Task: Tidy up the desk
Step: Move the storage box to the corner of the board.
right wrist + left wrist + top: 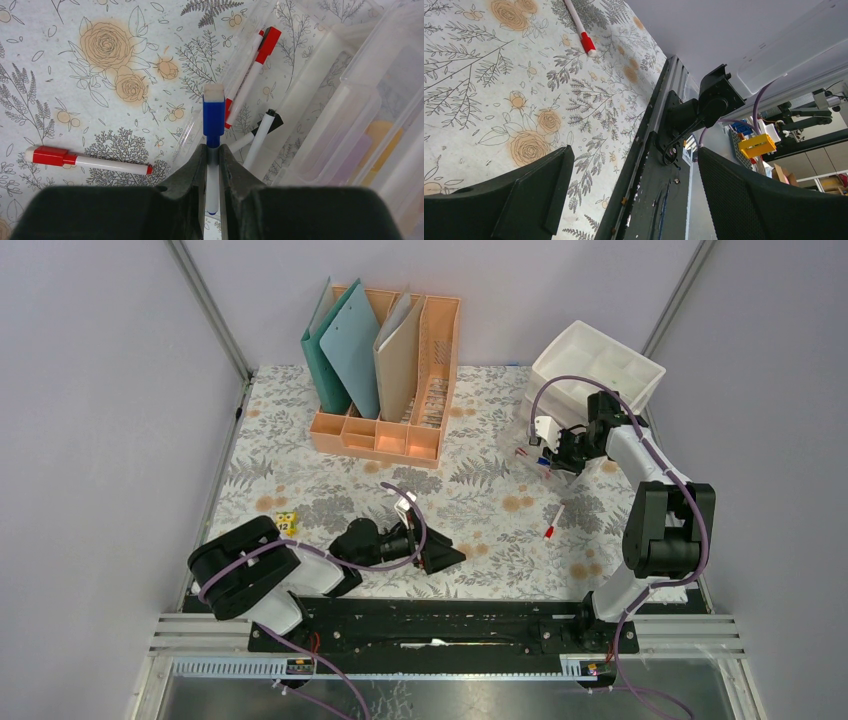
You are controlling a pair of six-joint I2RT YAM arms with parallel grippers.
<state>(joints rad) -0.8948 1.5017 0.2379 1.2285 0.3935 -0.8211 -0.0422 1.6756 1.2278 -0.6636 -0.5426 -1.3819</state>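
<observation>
Over the far right corner of the desk (480,490), holds a blue-capped marker (213,117) in the right gripper (213,156), jaws pinched on the white barrel and the cap pointing away from the wrist. Pokes that cap over the rim of a clear tray (300,100), with red-capped markers (267,47) and a black-capped pen (270,120) lying inside. Stands close beside the white drawer unit (600,365) in that same corner. Leaves one loose red marker (85,159) flat on the flowered cloth, on the near side of the tray.

Along the far edge, around the middle, carries a peach file rack (385,430) with green and tan folders (350,350) leaning in its slots. Near the left edge, bears a small yellow item (287,523), too small to make out.

Close to the near edge, left of centre, lays the left gripper (450,556) low over the cloth, fingers (524,195) spread wide with nothing between them.
</observation>
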